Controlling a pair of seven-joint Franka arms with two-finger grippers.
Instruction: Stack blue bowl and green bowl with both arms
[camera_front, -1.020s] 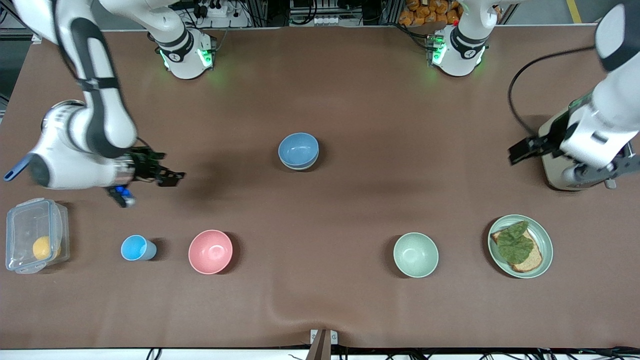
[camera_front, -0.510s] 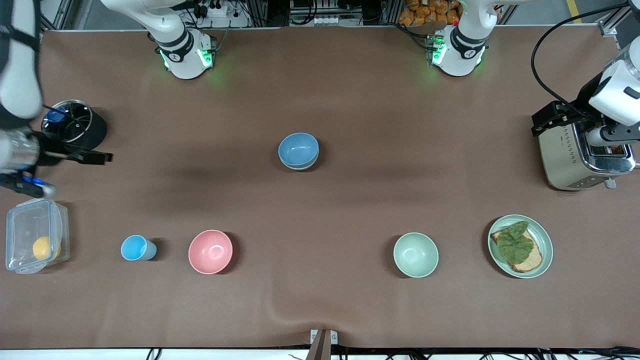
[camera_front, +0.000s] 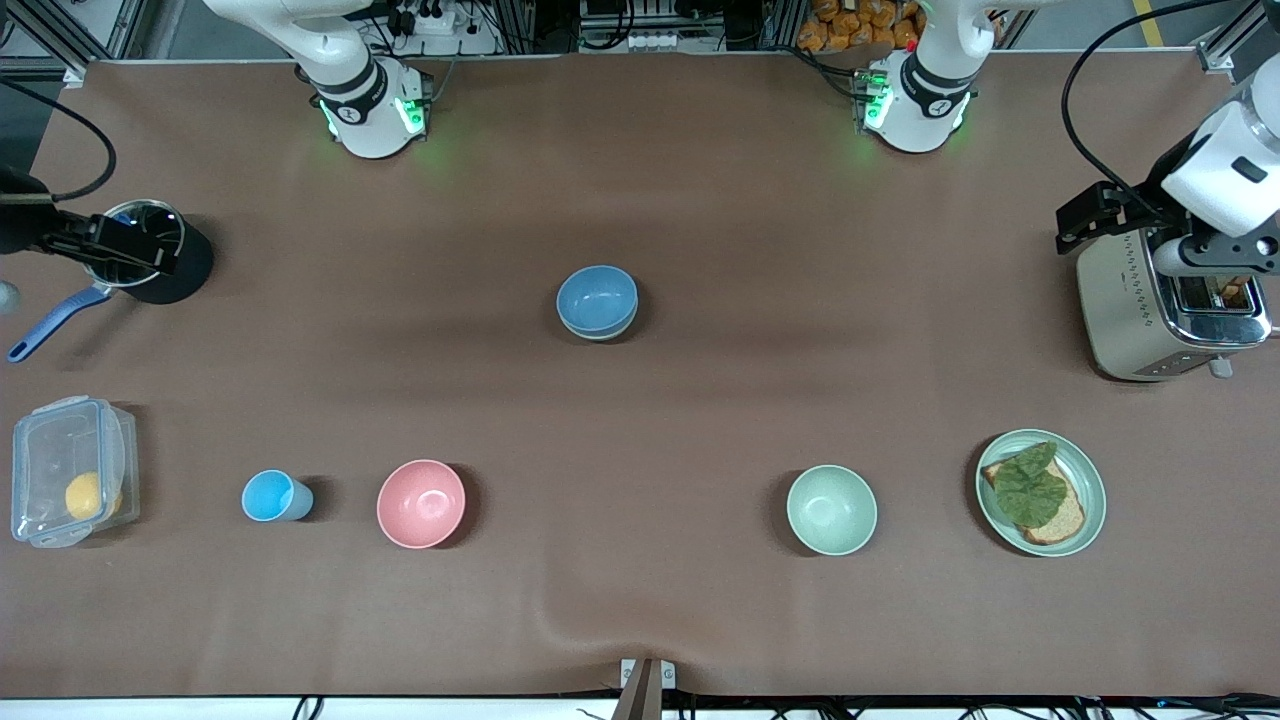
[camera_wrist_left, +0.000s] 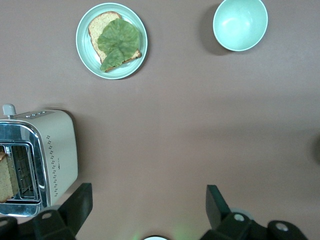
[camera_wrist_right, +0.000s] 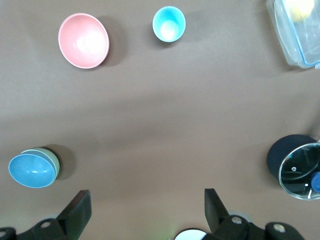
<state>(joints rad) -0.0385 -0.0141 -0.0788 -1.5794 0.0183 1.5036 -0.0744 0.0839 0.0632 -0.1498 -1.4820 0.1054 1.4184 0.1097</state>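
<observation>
The blue bowl (camera_front: 597, 298) sits nested inside the green bowl (camera_front: 603, 334) at the middle of the table; only a strip of the green rim shows under it. The right wrist view shows the same stack, blue bowl (camera_wrist_right: 31, 170) in green bowl (camera_wrist_right: 52, 159). My right gripper (camera_front: 160, 258) is open and empty, up over the black pot at the right arm's end; its open fingers frame bare table in the right wrist view (camera_wrist_right: 145, 206). My left gripper (camera_front: 1082, 218) is open and empty over the toaster at the left arm's end, and shows open in the left wrist view (camera_wrist_left: 148, 202).
Along the side nearer the front camera stand a clear lidded box (camera_front: 65, 470), a light-blue cup (camera_front: 270, 496), a pink bowl (camera_front: 421, 503), a mint bowl (camera_front: 831, 509) and a plate with a sandwich (camera_front: 1092, 478). A black pot (camera_front: 185, 265) and a toaster (camera_front: 1140, 320) stand at the table's ends.
Both arms have drawn away toward their ends of the table: the right gripper went from near the cup to over the pot, the left rose over the toaster. The bowls have not moved.
</observation>
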